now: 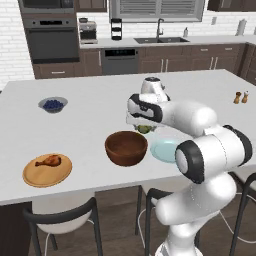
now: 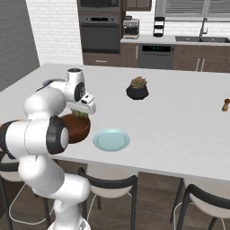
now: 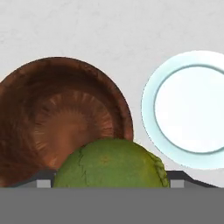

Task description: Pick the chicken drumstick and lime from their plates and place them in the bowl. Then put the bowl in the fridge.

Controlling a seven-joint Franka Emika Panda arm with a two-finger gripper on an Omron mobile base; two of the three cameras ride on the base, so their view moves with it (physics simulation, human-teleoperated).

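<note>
the gripper (image 1: 143, 126) is pinching the lime (image 3: 110, 163) between its closed-in fingers, hovering over the bowl's (image 1: 126, 147) right rim, beside the bare blue-green plate (image 1: 165, 150). the drumstick (image 1: 49, 161) is lying on the wooden plate (image 1: 47, 170) left of the bowl, untouched. the bowl is sitting empty; fingertips are mostly hidden behind the fruit.

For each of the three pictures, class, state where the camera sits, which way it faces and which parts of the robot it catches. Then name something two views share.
Left base view: behind the arm on its left, facing forward and down over the white island counter; the white arm rises at lower right.
Right base view: behind on the right, facing the same counter; the arm rises at lower left.
Hand view: on the hand, looking down along the gripper, which holds the round green lime.
Shared: the deep reddish-brown wooden bowl and the pale blue-green plate appear in all three.
</note>
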